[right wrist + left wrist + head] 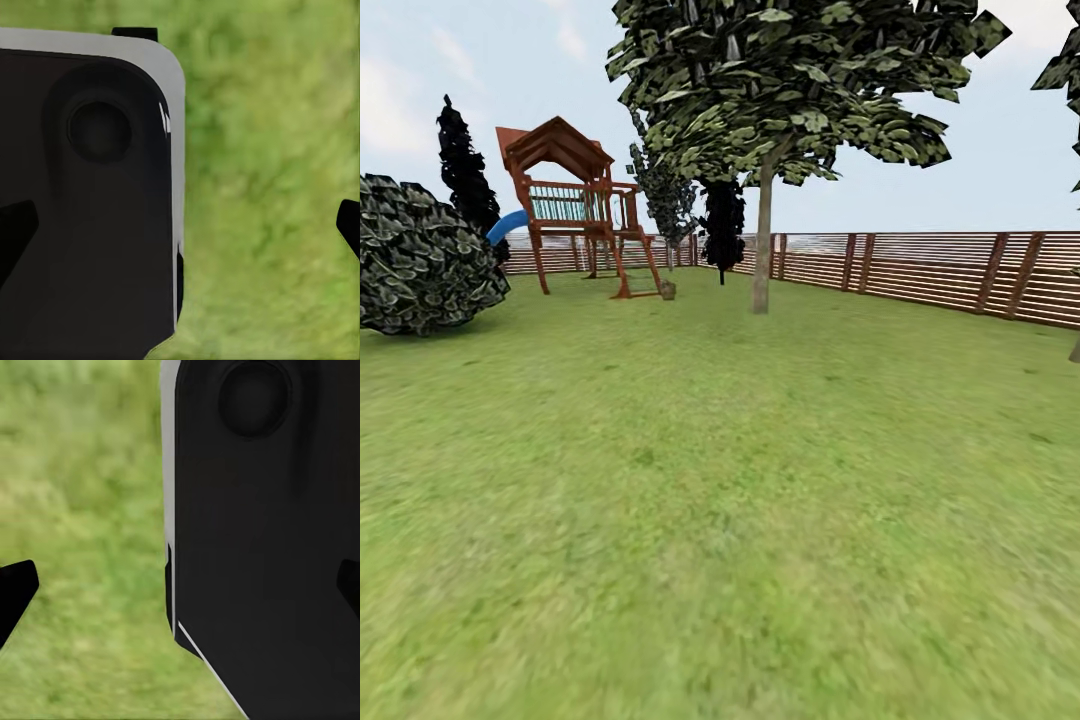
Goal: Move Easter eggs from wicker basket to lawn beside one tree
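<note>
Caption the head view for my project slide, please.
Garden lawn stretching to a pale-trunked tree, a wooden play tower and a slatted fence.

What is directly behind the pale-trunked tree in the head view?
Behind the tree runs a slatted wooden fence, with sky above it. The trunk covers a narrow strip of fence, and the canopy hides the sky behind it.

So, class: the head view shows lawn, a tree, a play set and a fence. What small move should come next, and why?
Probably drive the base forward, toward the small basket by the play tower's ladder. The head view has lawn and a pale-trunked tree ahead, and both wrist views look down on grass with fingertips apart and holding nothing.
</note>
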{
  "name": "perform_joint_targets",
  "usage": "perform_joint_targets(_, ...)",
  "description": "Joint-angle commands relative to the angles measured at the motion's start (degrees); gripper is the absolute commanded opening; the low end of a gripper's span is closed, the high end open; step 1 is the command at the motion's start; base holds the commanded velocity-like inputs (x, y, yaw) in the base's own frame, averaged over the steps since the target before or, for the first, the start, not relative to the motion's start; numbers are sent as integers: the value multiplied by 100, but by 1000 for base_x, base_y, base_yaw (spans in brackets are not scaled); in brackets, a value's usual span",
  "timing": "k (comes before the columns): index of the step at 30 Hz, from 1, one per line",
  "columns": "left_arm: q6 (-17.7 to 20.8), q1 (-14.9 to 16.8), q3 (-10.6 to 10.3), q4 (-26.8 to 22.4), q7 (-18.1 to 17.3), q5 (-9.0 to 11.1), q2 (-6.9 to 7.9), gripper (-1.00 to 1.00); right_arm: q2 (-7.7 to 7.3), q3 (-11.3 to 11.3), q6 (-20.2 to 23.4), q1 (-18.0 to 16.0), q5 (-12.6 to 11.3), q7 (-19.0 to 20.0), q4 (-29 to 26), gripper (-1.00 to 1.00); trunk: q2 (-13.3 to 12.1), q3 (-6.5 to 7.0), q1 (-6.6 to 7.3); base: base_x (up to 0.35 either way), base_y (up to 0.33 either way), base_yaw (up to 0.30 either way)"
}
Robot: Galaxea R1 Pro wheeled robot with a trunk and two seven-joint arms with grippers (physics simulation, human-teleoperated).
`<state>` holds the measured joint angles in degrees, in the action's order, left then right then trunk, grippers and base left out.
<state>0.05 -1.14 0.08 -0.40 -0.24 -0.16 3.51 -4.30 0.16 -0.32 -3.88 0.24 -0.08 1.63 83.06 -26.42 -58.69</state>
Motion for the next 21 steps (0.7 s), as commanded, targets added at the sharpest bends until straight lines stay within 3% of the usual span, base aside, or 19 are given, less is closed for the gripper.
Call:
perform_joint_targets(1,-1,-1,1,-4,-2,-2,0,100,0,2,-3,-7,3,-1,12,100,2,-4,-4,331,77,0)
perform_joint_targets(21,3,-1,1,-4,-2,-1,0,100,0,2,-3,-7,3,-1,12,100,2,-4,-4,336,75,0)
